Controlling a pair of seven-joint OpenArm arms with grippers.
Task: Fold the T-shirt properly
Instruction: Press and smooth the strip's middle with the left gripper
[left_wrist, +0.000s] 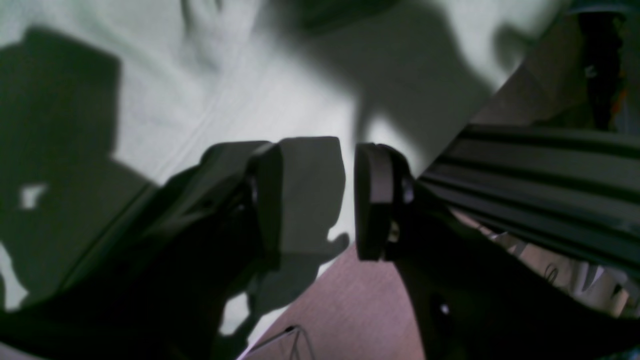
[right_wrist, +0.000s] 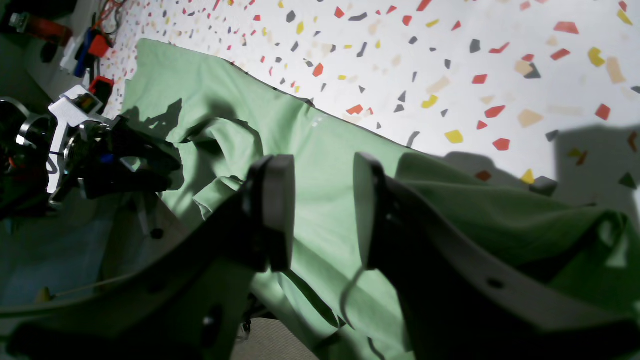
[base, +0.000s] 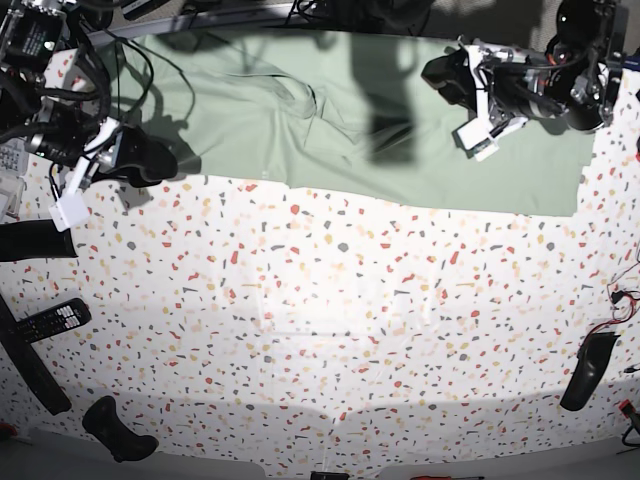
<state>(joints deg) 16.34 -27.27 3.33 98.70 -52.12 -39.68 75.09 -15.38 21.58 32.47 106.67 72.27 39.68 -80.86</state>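
The pale green T-shirt (base: 300, 120) lies as a long strip across the far side of the table, its front edge straight. Over its right part, near the far edge, hovers my left gripper (base: 440, 72). In the left wrist view that gripper (left_wrist: 317, 200) has its jaws partly apart above the T-shirt (left_wrist: 250, 75), with a dark shadow on the cloth below beside the left pad and a bright sliver of gap. My right gripper (base: 165, 160) is at the shirt's left front edge. In the right wrist view it (right_wrist: 324, 210) is open over the T-shirt (right_wrist: 320, 150), and bunched cloth rises beside its right finger.
The speckled table (base: 350, 330) stretches toward the front. A remote control (base: 45, 320) and dark tools (base: 120, 430) lie at the left. Another dark object (base: 585, 370) lies at the right. A black rail (left_wrist: 525, 165) runs along the table's far edge.
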